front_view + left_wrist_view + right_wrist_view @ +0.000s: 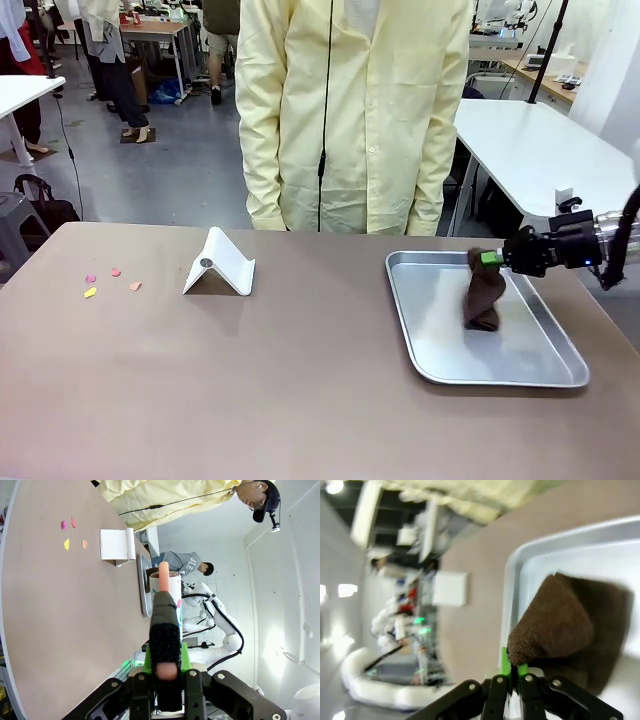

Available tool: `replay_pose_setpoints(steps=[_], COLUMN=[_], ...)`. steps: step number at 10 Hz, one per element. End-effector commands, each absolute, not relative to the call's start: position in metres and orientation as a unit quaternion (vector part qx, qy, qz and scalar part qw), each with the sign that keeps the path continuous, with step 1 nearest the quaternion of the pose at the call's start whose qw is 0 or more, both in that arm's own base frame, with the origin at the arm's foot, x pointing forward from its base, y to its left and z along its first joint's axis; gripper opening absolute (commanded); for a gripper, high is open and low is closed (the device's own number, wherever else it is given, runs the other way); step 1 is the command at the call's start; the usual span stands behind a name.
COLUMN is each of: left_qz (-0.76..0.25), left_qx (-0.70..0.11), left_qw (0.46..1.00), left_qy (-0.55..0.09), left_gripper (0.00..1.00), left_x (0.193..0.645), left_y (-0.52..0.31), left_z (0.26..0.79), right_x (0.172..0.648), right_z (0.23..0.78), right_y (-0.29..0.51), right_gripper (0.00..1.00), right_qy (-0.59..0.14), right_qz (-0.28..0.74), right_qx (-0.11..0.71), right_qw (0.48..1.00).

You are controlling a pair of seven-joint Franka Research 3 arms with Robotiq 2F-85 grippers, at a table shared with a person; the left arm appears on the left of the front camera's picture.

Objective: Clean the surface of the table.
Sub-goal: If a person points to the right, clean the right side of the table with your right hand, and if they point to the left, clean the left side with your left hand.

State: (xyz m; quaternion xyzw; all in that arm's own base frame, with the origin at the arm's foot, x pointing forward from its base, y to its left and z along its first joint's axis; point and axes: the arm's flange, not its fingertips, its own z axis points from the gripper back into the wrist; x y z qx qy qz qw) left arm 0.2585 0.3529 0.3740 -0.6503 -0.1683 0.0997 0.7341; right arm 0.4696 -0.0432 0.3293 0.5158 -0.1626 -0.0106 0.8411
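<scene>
- Taupe bench (300,400) spans the front view from edge to edge, matte and smooth, with a person in a pale yellow shirt (350,110) standing at its far side.
- Right claw (495,258) reaches in from the right, clenched on the top of a brown cloth (483,290). The cloth hangs down over a shiny metal tray (540,378), and its lower end appears to rest on the tray floor.
- Seen from the right wrist, the green pads are pinched on one corner of the cloth, which bunches above the tray.
- Left claw (166,666), seen from its own wrist camera, grips a long tool (165,625) with a black sleeve and a salmon-pink end, held above the bench.
- White folded stand (220,265) sits left of centre on the bench, well apart from the tray.
- Small coloured paper scraps (110,280), pink, orange and yellow, lie scattered on the bench near its far left corner, to the left of the stand.
</scene>
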Motion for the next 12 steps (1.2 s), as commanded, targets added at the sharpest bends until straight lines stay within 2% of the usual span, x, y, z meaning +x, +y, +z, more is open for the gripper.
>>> replay_pose_setpoints(steps=[1, 3, 4, 5, 8, 11, 12], left_qz=[0.101, 0.101, 0.101, 0.101, 0.101, 0.101, 0.101], left_qx=[-0.65, -0.65, -0.65, -0.65, -0.65, -0.65, -0.65], left_qw=[0.734, 0.734, 0.734, 0.734, 0.734, 0.734, 0.734], left_qy=[-0.168, -0.168, -0.168, -0.168, -0.168, -0.168, -0.168], left_gripper=[0.0, 0.0, 0.0, 0.0, 0.0, 0.0, 0.0], left_x=[0.255, 0.255, 0.255, 0.255, 0.255, 0.255, 0.255], left_y=[0.349, 0.349, 0.349, 0.349, 0.349, 0.349, 0.349], left_z=[0.377, 0.377, 0.377, 0.377, 0.377, 0.377, 0.377], right_x=[0.462, 0.449, 0.432, 0.413, 0.343, 0.306, 0.323], right_z=[0.326, 0.337, 0.349, 0.361, 0.401, 0.405, 0.396], right_y=[-0.067, -0.088, -0.103, -0.116, -0.148, -0.173, -0.182], right_gripper=[0.05, 0.05, 0.05, 0.05, 0.05, 0.05, 0.05], right_qy=[-0.095, -0.029, -0.004, -0.009, -0.087, -0.162, -0.108], right_qz=[-0.001, 0.011, 0.058, 0.07, -0.079, -0.154, -0.085], right_qx=[0.631, 0.704, 0.742, 0.742, 0.725, 0.697, 0.723], right_qw=[0.77, 0.71, 0.668, 0.667, 0.679, 0.682, 0.677])
